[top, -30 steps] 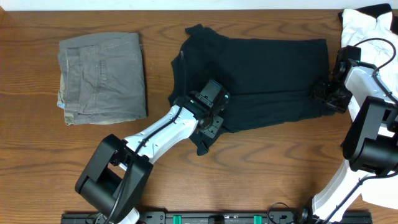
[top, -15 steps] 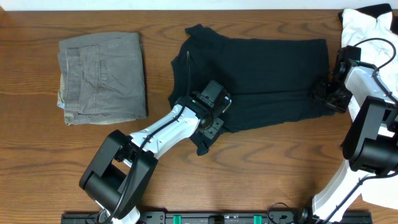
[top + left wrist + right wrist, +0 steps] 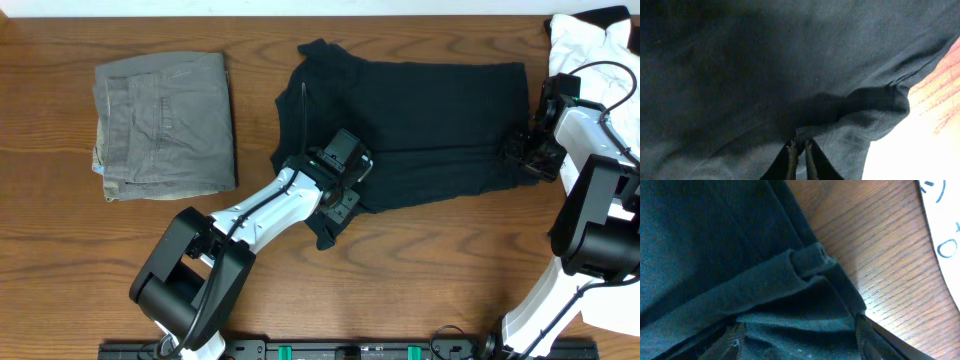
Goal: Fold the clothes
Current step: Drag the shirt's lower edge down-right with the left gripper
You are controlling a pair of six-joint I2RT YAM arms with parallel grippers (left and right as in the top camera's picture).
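Carefully does it: the left gripper (image 3: 799, 148) pinches the lower hem of the limp black shirt (image 3: 420, 120), spread on the wooden table (image 3: 420, 285), while the right gripper (image 3: 523, 152) sits with fingers parted around its thick, rolled side edge. Both corners should lift together, evenly, to keep the soft knit smooth.

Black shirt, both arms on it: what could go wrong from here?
The left fingers look shut on a thin pinch near a lower corner of the black shirt; it may slip when lifted.
The right fingers stand open astride a rolled hem; closing could bunch layers.
The white garment lies close by the right arm and might get dragged.
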